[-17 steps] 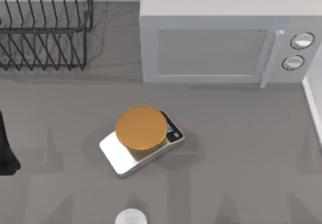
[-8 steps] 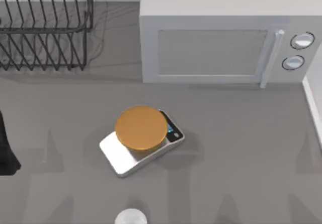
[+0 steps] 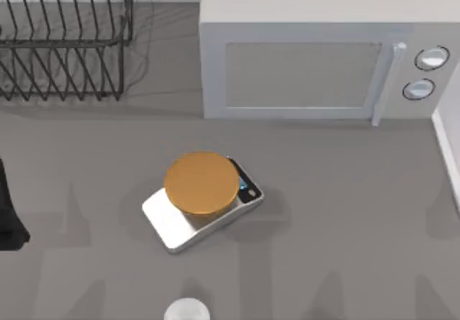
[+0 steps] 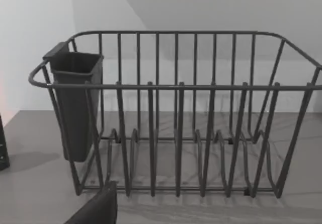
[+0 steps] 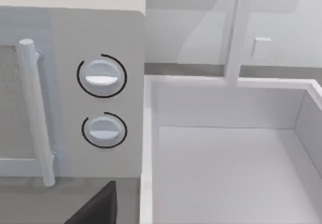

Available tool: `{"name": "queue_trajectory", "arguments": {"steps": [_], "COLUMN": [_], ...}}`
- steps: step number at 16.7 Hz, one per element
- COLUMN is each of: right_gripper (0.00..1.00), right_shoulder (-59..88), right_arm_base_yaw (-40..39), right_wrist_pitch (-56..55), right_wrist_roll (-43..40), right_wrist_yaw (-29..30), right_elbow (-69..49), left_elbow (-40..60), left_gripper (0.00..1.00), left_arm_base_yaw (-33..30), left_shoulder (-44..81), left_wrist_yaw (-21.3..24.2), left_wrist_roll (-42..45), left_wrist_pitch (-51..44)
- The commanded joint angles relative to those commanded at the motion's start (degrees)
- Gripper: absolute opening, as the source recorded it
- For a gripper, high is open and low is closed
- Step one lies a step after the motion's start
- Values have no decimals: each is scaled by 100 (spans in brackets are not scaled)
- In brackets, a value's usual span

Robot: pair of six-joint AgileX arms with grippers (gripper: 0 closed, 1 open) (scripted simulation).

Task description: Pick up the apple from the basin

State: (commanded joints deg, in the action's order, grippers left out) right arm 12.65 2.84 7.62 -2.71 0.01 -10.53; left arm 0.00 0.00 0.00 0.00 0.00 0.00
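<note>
A: So, how far along is the apple pick-up?

B: Barely begun, by my judgement. No apple can be seen. The basin point(image 5: 236, 158), a white box-shaped sink beside the microwave point(image 5: 75, 93), looks bare in the part the right wrist view covers; its near floor is hidden, so the apple's place cannot be told.

A: Where are the hands?

B: A dark part of the left arm point(image 3: 8, 216) sits at the counter's left edge in the top view. A dark corner of each hand's body point(image 4: 95, 209) pokes into its own wrist view, the right one point(image 5: 95, 206) near the microwave's base. Whether either hand is spread or clenched cannot be told, and nothing is seen held.

A: What else is on the counter point(image 3: 345, 190)?

B: A wire dish rack point(image 3: 65, 39) with a dark cutlery cup point(image 4: 75, 103) at far left, the microwave at far right with two round knobs point(image 5: 102, 78), a kitchen scale point(image 3: 205, 208) in the middle carrying a flat orange disc point(image 3: 201, 183), and a small white round object point(image 3: 187, 311) at the near edge.

A: Any writing?

B: None readable. The scale has a small blue display point(image 3: 246, 186), too small to read.

A: What remains?

B: Reaching into the basin, finding the apple, closing on it, lifting.
</note>
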Motion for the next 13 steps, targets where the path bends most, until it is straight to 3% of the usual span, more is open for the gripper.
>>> {"name": "queue_trajectory", "arguments": {"steps": [13], "right_gripper": [100], "right_shoulder": [7266], "right_arm_base_yaw": [1322], "right_wrist_pitch": [3553], "right_wrist_roll": [-1265], "right_wrist_yaw": [4], "right_elbow": [-4908], "left_elbow": [0], "left_gripper": [100], "left_arm_base_yaw": [0], "left_shoulder": [0], "left_wrist_yaw": [0], "left_wrist_roll": [0], "left_wrist_pitch": [0]}}
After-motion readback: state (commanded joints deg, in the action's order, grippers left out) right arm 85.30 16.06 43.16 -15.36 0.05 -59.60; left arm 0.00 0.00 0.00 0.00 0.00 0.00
